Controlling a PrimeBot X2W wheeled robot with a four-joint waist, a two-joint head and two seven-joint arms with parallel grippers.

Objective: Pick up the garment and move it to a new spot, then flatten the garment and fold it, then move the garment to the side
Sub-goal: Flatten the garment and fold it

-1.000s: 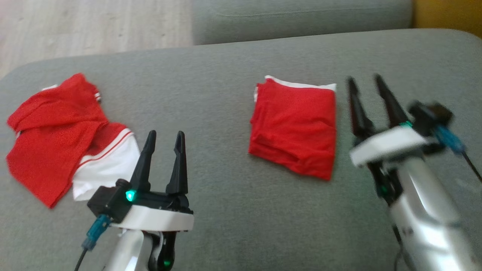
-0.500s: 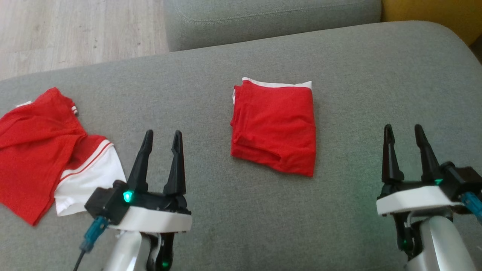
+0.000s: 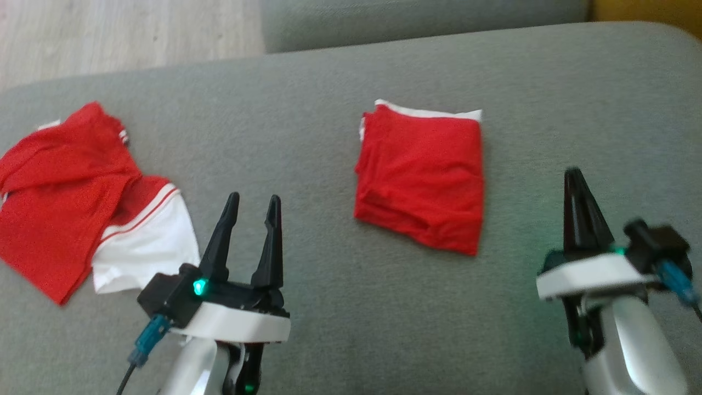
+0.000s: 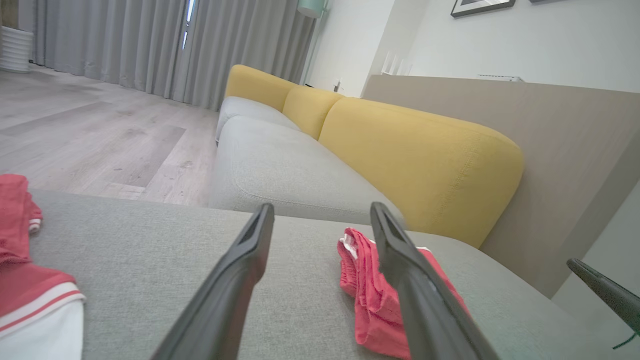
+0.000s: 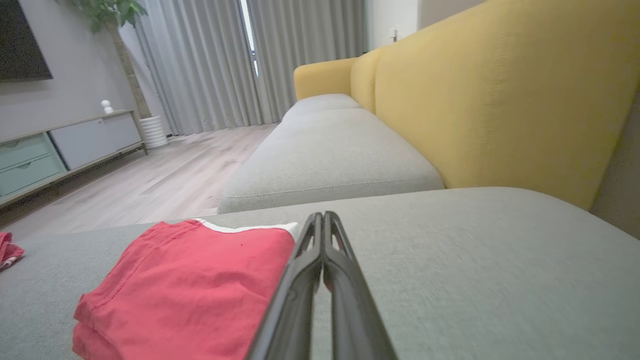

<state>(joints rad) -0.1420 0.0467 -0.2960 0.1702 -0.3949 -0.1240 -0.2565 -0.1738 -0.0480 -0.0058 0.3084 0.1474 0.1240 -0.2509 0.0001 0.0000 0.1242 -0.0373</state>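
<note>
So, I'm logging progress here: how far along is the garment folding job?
Done: one red garment lies folded square on the grey sofa cushion. In hand: nothing; left gripper open, right gripper shut, both empty. Left: the red-and-white garment at the left lies crumpled, and the folded one may need moving aside.

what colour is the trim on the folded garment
White; the trim runs along the far side of the red folded garment. Clearest in the head view.
</note>
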